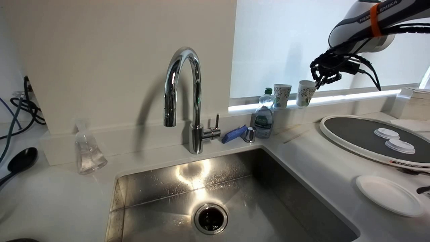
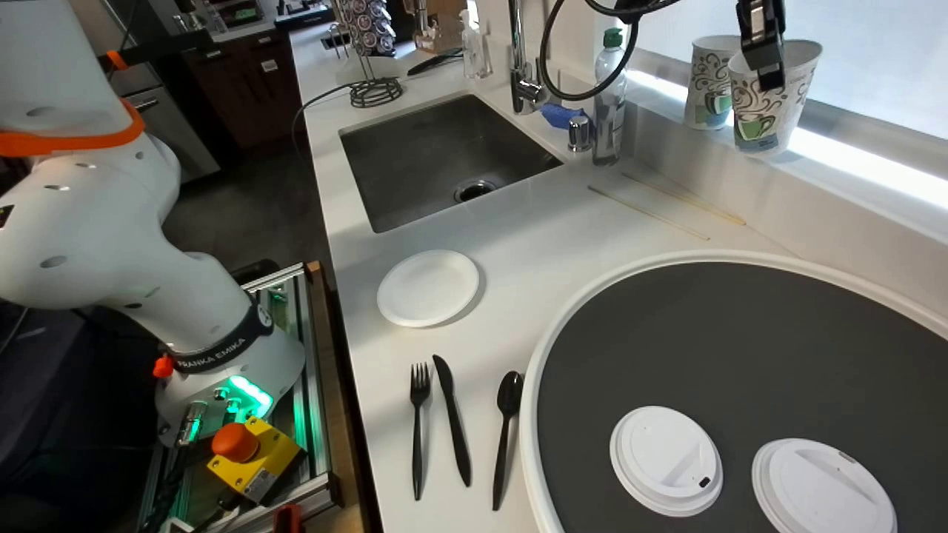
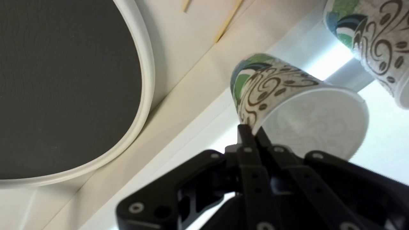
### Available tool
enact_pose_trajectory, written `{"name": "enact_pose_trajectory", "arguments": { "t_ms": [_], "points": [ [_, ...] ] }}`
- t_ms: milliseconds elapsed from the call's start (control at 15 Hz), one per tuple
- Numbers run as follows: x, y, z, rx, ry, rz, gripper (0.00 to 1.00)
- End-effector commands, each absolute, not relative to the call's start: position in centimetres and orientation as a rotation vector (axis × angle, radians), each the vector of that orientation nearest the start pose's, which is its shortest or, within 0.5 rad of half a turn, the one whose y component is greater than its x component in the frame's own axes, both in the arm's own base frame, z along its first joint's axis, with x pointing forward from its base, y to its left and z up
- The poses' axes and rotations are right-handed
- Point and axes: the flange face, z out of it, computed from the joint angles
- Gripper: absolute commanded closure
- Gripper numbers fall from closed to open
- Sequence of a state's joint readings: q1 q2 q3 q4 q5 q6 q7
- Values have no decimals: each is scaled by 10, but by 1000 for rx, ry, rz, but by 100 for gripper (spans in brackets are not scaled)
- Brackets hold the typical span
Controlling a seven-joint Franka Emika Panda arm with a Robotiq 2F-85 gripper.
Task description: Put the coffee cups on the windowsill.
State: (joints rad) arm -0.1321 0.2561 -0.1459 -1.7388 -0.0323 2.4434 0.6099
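Up on the windowsill [image 1: 349, 97], the upright coffee cup [image 1: 282, 96] stood near the green-capped bottle [image 1: 264, 119], long axis vertical, mouth straight up. And just beside it was the gripped coffee cup [image 2: 775, 105], close to vertical but leaning slightly, mouth up and a touch away from its neighbour, base down at the windowsill, though whether the two touched could not be told! The gripper [image 3: 253, 130] had its fingers nearly together, clamped on that cup's wall at the rim.
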Motion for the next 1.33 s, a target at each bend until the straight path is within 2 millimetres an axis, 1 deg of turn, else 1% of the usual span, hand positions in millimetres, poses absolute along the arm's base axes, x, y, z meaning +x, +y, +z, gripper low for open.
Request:
{"name": "enact_pose_trajectory", "arguments": {
  "t_ms": [0,533,1267],
  "points": [
    [658,-178,476,-2792,1263,-634,99],
    [677,-181,476,-2820,1278,-558,99],
    [704,-179,475,-2831,1286,-518,99]
  ]
}}
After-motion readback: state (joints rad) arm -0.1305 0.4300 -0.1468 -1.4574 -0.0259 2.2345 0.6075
